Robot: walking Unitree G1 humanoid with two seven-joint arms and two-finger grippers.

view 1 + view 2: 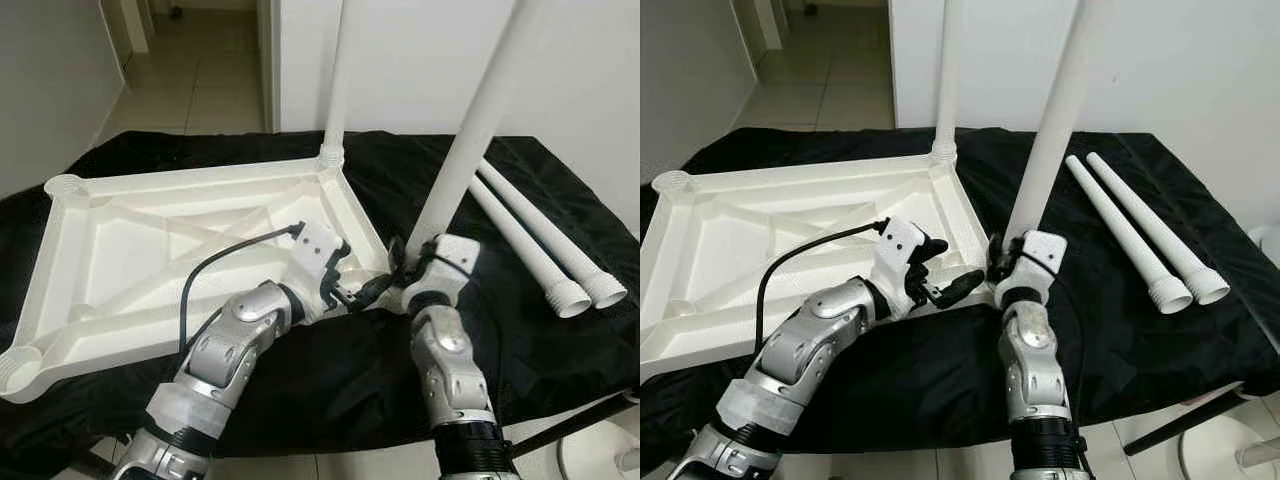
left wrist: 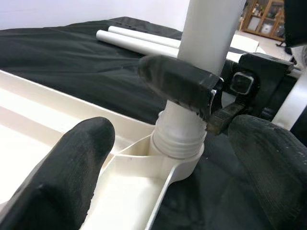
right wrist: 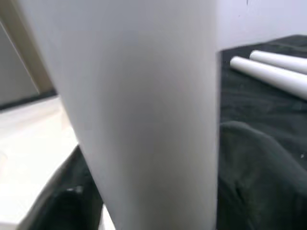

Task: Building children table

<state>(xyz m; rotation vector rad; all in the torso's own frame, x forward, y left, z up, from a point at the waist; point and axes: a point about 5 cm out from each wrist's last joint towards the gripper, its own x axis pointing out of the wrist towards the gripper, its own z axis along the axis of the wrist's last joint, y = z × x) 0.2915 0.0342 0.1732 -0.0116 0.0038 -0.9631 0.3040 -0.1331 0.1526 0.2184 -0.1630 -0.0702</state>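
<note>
While the right gripper has its fingers closed around the leg at the tabletop's 4 o'clock corner, left gripper open beside, cross-threading may happen if the leg tilts.

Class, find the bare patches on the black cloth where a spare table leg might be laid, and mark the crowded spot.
Free: black cloth between the right pincer and the two loose legs, and the strip before the tabletop. Crowded: the near corner socket, where the left pincer and the held leg meet.
</note>
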